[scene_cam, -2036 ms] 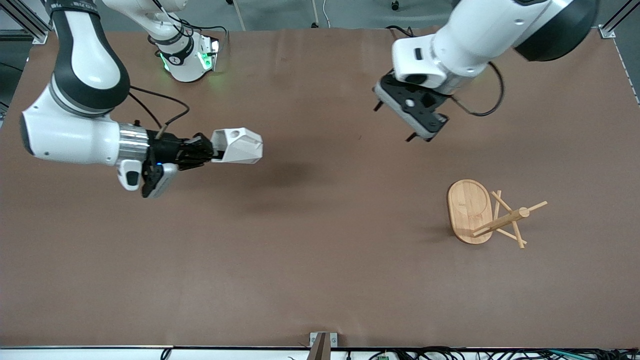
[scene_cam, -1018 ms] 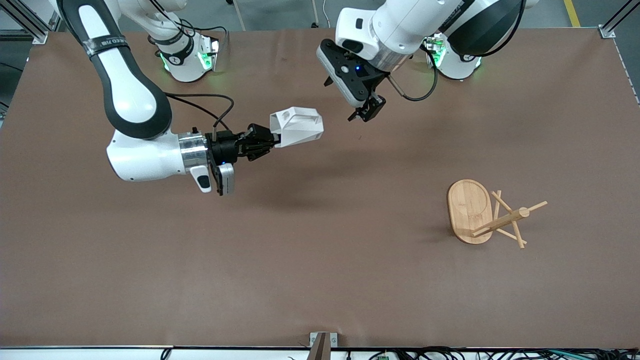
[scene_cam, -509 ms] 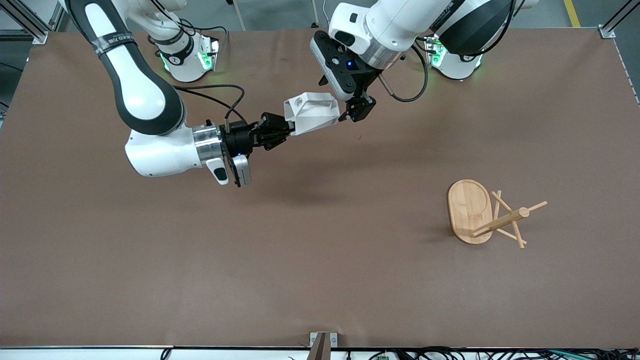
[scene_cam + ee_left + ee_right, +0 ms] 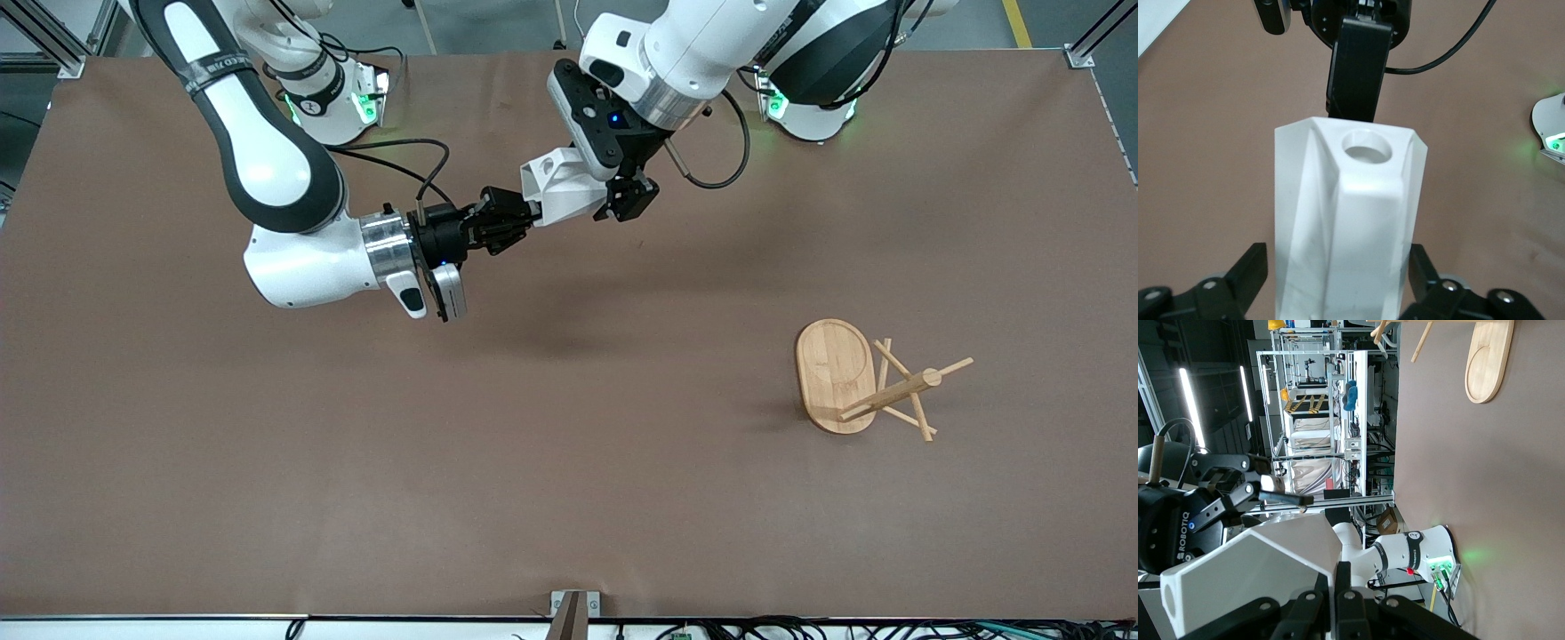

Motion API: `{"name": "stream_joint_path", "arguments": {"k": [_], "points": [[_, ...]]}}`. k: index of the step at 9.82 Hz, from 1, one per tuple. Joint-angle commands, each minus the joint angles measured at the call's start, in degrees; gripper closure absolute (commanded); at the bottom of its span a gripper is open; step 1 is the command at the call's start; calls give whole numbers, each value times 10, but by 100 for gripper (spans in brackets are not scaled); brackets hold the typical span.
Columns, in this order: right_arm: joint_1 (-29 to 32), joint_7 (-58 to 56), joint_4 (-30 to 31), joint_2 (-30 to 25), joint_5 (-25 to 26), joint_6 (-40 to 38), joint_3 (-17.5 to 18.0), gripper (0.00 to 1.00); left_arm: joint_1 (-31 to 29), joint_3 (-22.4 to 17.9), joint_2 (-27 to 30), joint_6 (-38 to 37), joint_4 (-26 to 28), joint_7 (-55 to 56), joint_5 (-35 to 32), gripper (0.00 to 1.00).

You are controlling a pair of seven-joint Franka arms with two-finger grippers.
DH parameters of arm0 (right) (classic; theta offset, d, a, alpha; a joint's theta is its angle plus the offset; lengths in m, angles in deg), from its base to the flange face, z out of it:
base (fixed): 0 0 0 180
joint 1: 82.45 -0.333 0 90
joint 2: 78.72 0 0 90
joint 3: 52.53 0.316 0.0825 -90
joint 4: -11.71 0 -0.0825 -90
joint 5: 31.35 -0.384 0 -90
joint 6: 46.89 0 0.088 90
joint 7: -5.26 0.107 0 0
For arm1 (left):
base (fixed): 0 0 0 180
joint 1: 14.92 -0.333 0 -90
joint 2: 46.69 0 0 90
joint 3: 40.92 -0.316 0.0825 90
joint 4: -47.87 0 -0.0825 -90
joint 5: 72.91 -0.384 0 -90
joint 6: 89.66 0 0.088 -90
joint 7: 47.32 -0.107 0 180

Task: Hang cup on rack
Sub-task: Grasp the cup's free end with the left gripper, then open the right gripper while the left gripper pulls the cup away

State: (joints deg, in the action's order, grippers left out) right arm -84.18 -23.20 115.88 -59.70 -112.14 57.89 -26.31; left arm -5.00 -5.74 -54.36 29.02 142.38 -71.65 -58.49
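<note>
The rack [image 4: 836, 369] lies on the surface [image 4: 569, 462] toward the left arm's end, about midway between the camera-side edge and the bases' edge. It stands upright on its flat base, its post rising from it. If it were tipped, no peg would hold a handle hole, and a cup hooked there would likely slide off or shove the light rack along.

Nearer the bases' edge, over the surface's middle, the cup [image 4: 564, 187] hangs sideways in the air. The right tool [image 4: 524, 215] is pinching its wide end. The left tool [image 4: 627, 197] straddles its narrow end; whether it grips I cannot tell. Should the right let go early, those slanted facets could slip and the cup would drop. The cup's inside is hidden.
</note>
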Motion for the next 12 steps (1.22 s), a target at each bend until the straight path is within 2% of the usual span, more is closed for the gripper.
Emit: {"name": "stream_joint_path", "arguments": {"k": [1,2,3,4,5,9,10,12], "points": [[0,-4,1,0,-28,-4,8,99,-2,2,1,6,30,-15,0,73],[0,-4,1,0,-31,-4,8,99,-2,2,3,5,30,-14,0,91],[-1,-4,1,0,-31,-3,8,99,-2,2,4,5,30,-9,0,99],[1,0,1,-1,-31,-5,8,86,-5,1,4,5,30,-8,0,99],[3,0,0,-1,-31,-6,8,1,-9,1,4,4,30,-7,0,100],[20,-4,2,-9,-17,-3,1,0,-38,-5,5,-26,27,4,0,100],[24,-4,2,-11,9,9,-7,0,-58,-5,7,-38,29,31,-8,100],[25,-3,5,-25,51,86,-35,0,-87,-5,8,-65,27,79,-21,100]]}}
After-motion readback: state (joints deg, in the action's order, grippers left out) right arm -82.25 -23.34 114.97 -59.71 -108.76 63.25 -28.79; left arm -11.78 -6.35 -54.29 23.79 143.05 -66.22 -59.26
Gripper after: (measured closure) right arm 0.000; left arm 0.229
